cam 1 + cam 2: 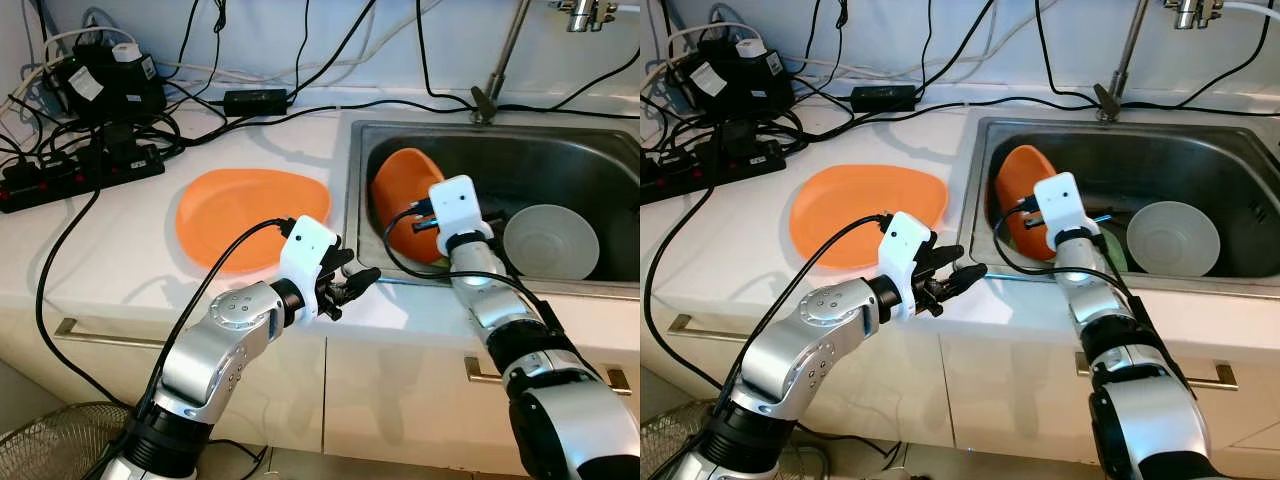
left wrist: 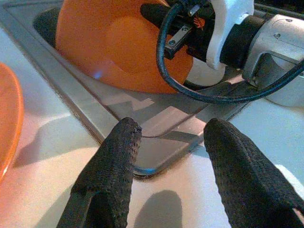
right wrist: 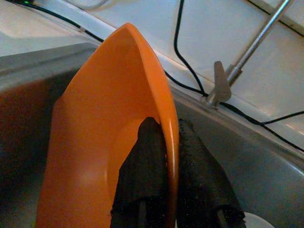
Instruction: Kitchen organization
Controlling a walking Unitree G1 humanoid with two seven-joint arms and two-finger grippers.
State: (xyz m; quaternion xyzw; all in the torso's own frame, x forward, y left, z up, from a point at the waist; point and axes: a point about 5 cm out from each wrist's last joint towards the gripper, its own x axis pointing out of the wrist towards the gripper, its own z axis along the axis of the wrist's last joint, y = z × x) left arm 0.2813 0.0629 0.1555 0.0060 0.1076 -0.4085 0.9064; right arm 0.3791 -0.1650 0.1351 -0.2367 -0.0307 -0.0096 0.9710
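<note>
An orange bowl (image 1: pixel 400 185) stands on edge against the left wall of the steel sink (image 1: pixel 560 160). My right gripper (image 3: pixel 166 128) is shut on the bowl's rim, one finger inside and one outside. A white bowl (image 1: pixel 550 240) lies in the sink to the right of it. On the counter left of the sink rests an orange plate (image 1: pixel 245 215). My left gripper (image 1: pixel 355 283) hovers open over the counter's front edge, near the sink's front left corner, holding nothing. In the left wrist view its fingers (image 2: pixel 114 161) point at the orange bowl (image 2: pixel 114 42).
A black power strip (image 1: pixel 80 175), adapters and tangled cables crowd the back left of the white counter (image 1: pixel 120 250). The tap's stem (image 1: pixel 505 50) rises behind the sink. Cabinet handles (image 1: pixel 100 335) run below the counter edge. A wire fan guard (image 1: pixel 50 440) sits on the floor at lower left.
</note>
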